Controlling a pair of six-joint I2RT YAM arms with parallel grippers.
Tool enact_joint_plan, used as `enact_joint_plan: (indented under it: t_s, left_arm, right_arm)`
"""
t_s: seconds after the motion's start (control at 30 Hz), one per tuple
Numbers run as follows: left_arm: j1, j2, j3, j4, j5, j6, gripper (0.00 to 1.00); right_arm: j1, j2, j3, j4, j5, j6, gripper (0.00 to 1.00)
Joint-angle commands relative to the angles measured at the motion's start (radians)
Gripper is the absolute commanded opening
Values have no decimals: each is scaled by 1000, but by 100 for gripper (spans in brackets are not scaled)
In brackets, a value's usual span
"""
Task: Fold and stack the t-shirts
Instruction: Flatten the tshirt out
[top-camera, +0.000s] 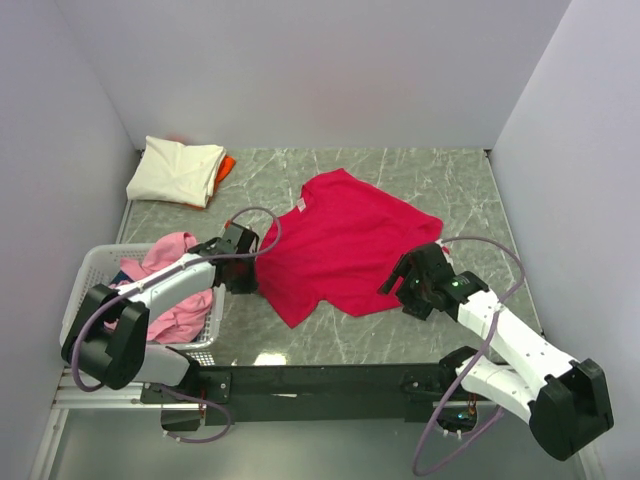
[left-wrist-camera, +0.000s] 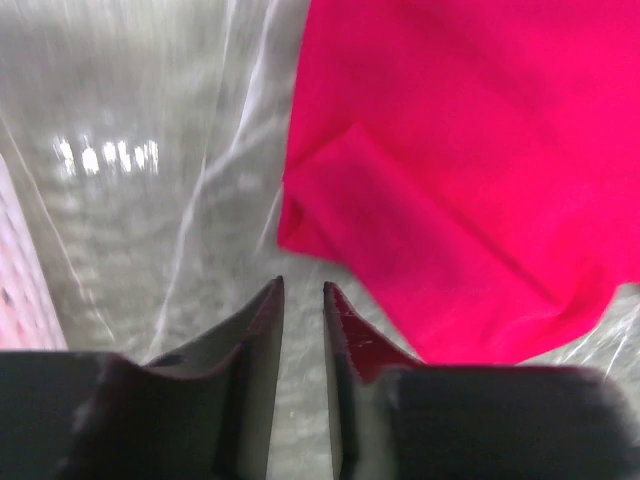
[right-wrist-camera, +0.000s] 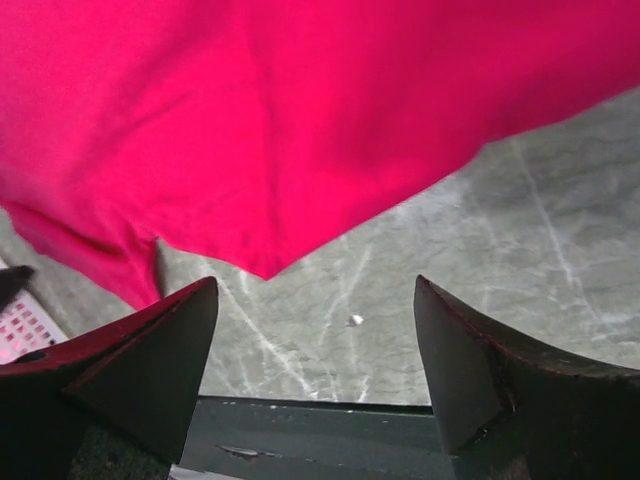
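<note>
Left arm, right arm: white links, black joints, lilac cables; black wedge fingers.

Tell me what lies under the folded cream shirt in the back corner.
An orange t-shirt pokes out beneath the cream t-shirt at its right edge; the rest is covered.

No readable text, label, brand, number or sign in any of three views.
</note>
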Motion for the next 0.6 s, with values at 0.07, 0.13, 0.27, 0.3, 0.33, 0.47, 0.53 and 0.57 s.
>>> enact_joint_plan:
  t_s: [0.07, 0.13, 0.27, 0.3, 0.33, 0.47, 0.53, 0.57]
  left_arm:
    - [3, -66, -9, 10, 27, -40, 35]
    - [3, -54, 8, 21, 11, -39, 36]
    - [3, -6, 36, 48, -36, -37, 34]
    - [3, 0, 40, 64, -42, -33, 34]
    - [3, 6, 48, 70, -54, -29, 33]
    - [5, 75, 66, 82, -71, -17, 33]
    - [3, 89, 69, 91, -84, -17, 33]
    - [3, 96, 69, 96, -96, -16, 32]
  right_arm:
    - [27, 24, 71, 37, -6, -15, 84]
    - [38, 25, 71, 40, -6, -10, 84]
    - [63, 13, 60, 39, 1, 15, 83]
    - [69, 8, 57, 37, 4, 19, 83]
    - [72, 4, 51, 32, 10, 22, 83]
    - [81, -33, 32, 26, 10, 44, 83]
    - [83, -47, 25, 20, 29, 50, 83]
    - [83, -58, 22, 19, 30, 53, 83]
